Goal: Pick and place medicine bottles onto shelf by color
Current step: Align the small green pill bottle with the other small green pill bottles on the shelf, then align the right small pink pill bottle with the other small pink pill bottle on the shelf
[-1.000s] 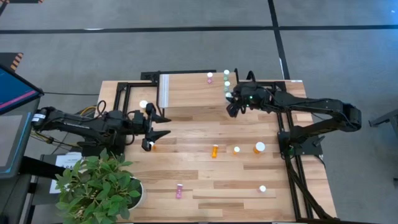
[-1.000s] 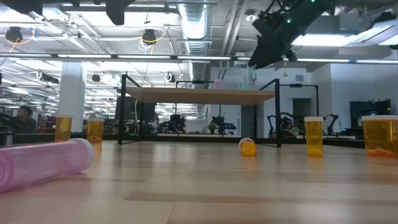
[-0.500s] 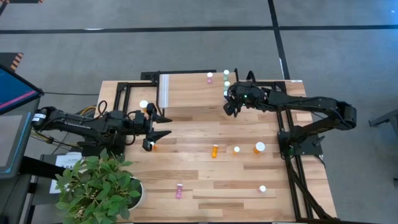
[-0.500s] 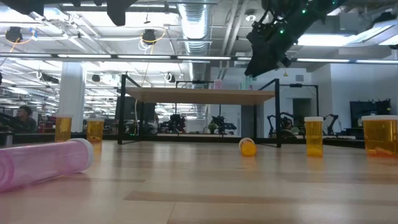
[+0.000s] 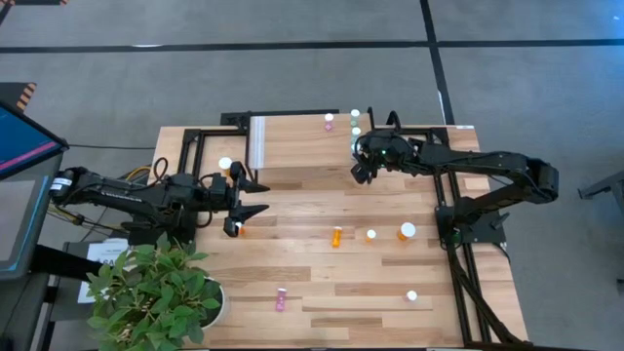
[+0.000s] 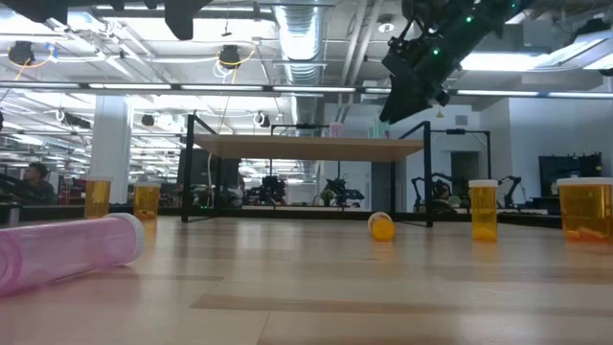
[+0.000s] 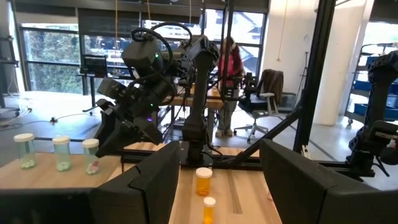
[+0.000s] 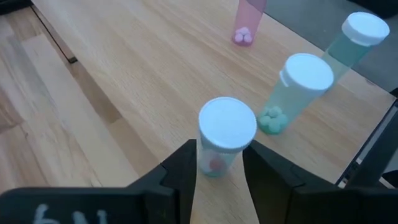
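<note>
The shelf (image 5: pixel 297 146) stands at the table's far side, its white ridged strip (image 5: pixel 256 142) at its left end. A pink bottle (image 5: pixel 329 121) and two pale green bottles (image 5: pixel 355 115) (image 5: pixel 356 130) stand on its right end. My right gripper (image 5: pixel 359 156) is over that end, shut on a third pale green bottle (image 8: pixel 225 134) with a white cap, in line with the other two (image 8: pixel 297 87). My left gripper (image 5: pixel 261 195) is open and empty near the table's left side, between two orange bottles (image 5: pixel 225 165) (image 5: pixel 234 228). My right gripper pinches the pale green bottle's body (image 8: pixel 214 163) below the cap between its two fingers (image 8: pixel 181 168). The fingers slant down from the table's near right. The bottle stands upright. I cannot tell whether its base rests on the shelf top.
Loose bottles are on the table in front of the shelf: an orange one lying down (image 5: pixel 337 235), a small orange one (image 5: pixel 371 234), a larger orange one (image 5: pixel 407 231), one with a white cap (image 5: pixel 411 295) and a pink one lying down (image 5: pixel 281 297). A potted plant (image 5: pixel 156 292) stands at the near left corner.
My right gripper has gone a little toward the table's left edge over the shelf's right end, taking the pale green bottle with it, and has then kept still. The bottle has stayed upright.
</note>
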